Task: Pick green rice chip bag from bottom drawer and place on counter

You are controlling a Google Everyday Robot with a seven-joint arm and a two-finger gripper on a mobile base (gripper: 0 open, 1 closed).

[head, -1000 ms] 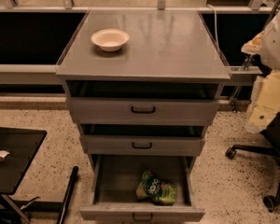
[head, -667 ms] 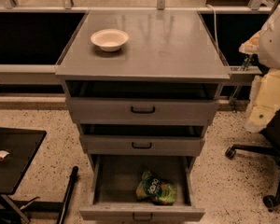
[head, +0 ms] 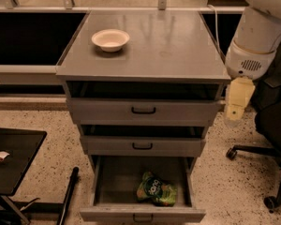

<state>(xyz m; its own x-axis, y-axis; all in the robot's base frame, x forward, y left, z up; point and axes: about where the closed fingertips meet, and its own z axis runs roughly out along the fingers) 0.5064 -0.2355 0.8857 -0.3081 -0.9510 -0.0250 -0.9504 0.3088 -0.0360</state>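
worktop (head: pixel 168 46) on top, bottom drawer (head: pixel 117 177) pulled out. gripper (head: pixel 235 110) hangs off the cabinet's right side about level with the top drawer, can't tell if it's spread or closed. green rice chip bag (head: pixel 156 191) lies flat in the drawer's near right part, long axis roughly left-right, well below and left of the gripper. the two upper drawers overhang the far end, white bowl (head: pixel 110 39) sits clear of it all

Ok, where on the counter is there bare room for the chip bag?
The counter is bare right of the white bowl and along its front edge; only the back-left is taken. The gripper hangs beside the counter's front right corner, so that side is nearest.
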